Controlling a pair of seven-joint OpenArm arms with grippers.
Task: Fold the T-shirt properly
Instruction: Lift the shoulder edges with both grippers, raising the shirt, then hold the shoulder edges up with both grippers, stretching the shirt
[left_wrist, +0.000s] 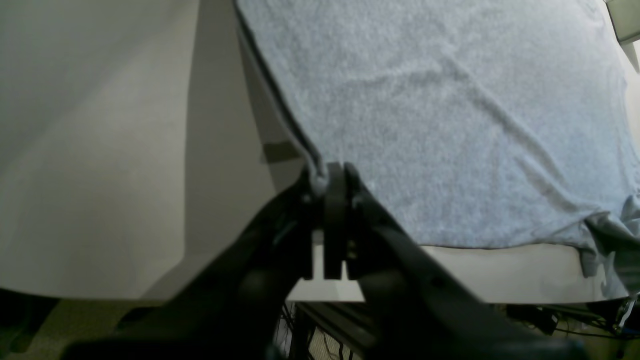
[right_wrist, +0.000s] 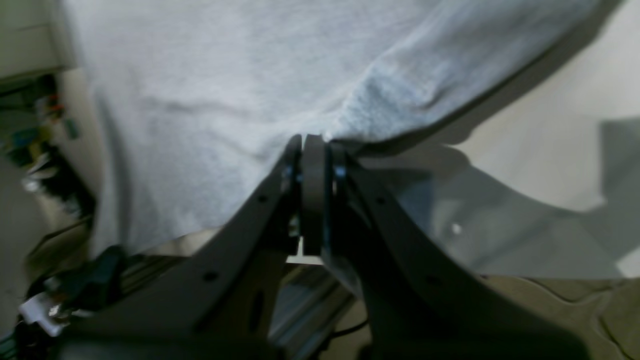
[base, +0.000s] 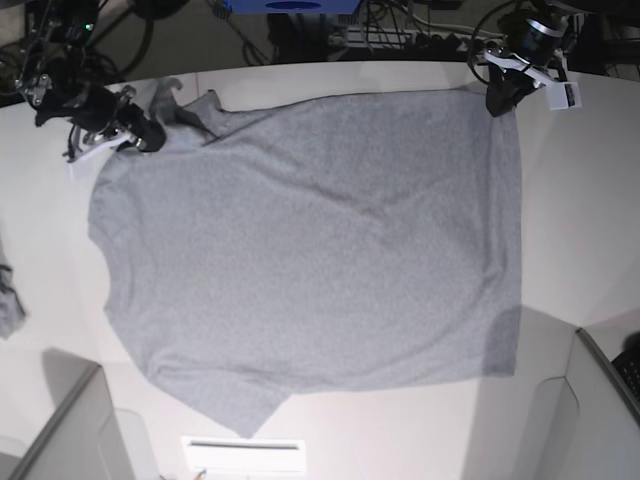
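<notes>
Showing its plain side, T-shirt (base: 310, 250) pinched by both tools

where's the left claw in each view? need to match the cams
Left wrist: left claw at lower centre, shut on the T-shirt edge.
Right wrist: left claw at lower left, on the T-shirt's corner.
Base: left claw at upper right, on the T-shirt's far corner.
Shared landmark: the grey T-shirt on the white table.

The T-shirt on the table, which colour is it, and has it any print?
Plain heather grey T-shirt; no print is visible. Base view shows it best.
</notes>
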